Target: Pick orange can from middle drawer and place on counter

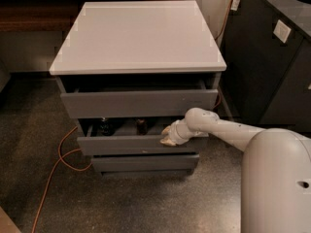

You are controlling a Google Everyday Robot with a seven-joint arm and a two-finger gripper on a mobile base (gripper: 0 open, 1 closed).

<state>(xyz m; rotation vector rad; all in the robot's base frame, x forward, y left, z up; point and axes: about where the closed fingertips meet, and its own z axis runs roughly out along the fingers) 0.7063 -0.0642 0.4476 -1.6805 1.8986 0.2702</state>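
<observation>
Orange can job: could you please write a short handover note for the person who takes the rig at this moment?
The gripper is at the front edge of the middle drawer, toward its right end.
The orange can stands inside that drawer, near the centre, right of a dark can.
The counter has no can on it yet.
Done: the drawer is pulled open. Left: reach in, grasp the orange can, lift it out, set it on the counter.

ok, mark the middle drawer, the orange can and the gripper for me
middle drawer (121, 145): camera view, flat front panel.
orange can (141, 125): camera view, its visible side, inside that drawer.
gripper (167, 136): camera view, tip end, at the drawer front's top edge.
</observation>
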